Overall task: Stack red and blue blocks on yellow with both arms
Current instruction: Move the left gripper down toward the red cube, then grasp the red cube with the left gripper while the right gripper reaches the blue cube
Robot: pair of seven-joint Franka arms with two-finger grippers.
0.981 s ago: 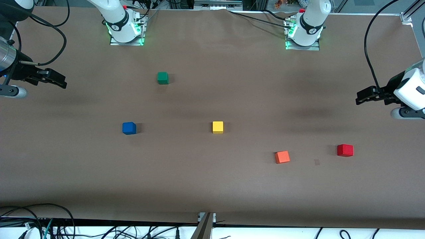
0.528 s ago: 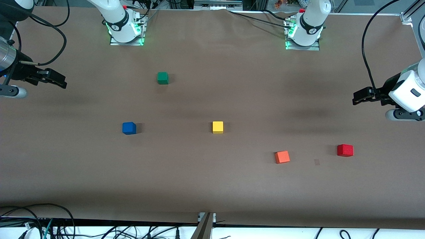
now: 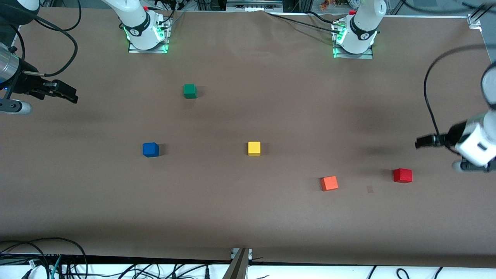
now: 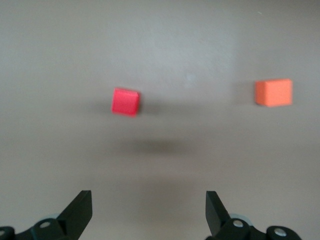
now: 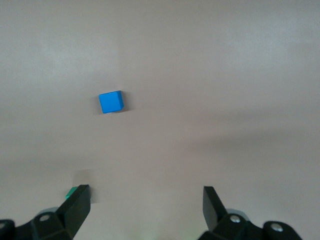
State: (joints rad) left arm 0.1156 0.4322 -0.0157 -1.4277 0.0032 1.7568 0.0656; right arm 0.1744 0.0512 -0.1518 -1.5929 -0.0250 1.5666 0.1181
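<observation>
Blocks: red block [image 3: 403, 175], blue block [image 3: 150, 149], yellow block [image 3: 254, 148] apart on bench [image 3: 248, 217]. Left gripper [image 3: 419, 142] and right gripper [image 3: 73, 97] over opposite end edges, jaws wide, empty.

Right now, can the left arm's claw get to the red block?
Probably yes. The left claw is open and up in the air near the red block, which sits alone on bare table. The orange block is well apart from it, so nothing blocks the way down.
</observation>
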